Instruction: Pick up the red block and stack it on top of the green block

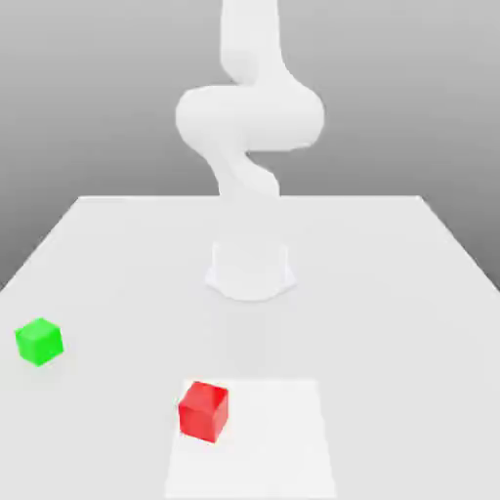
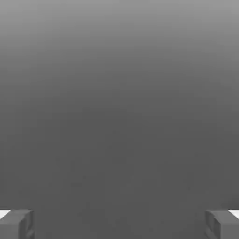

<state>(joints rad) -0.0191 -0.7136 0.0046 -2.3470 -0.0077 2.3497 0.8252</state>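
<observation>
Red block (image 1: pixel 203 410) sits low in the exterior frame, just left of centre, on the table (image 1: pixel 391 293). Green block (image 1: pixel 39 341) lies well apart at the left edge. Gripper (image 2: pixel 119 224) looks spread wide, fingers (image 2: pixel 16 224) at opposite corners, nothing between.

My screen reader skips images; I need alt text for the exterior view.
A white robot arm stands at the middle of a pale table. A red block sits in front of it, and a green block lies apart toward the view's left.
</observation>
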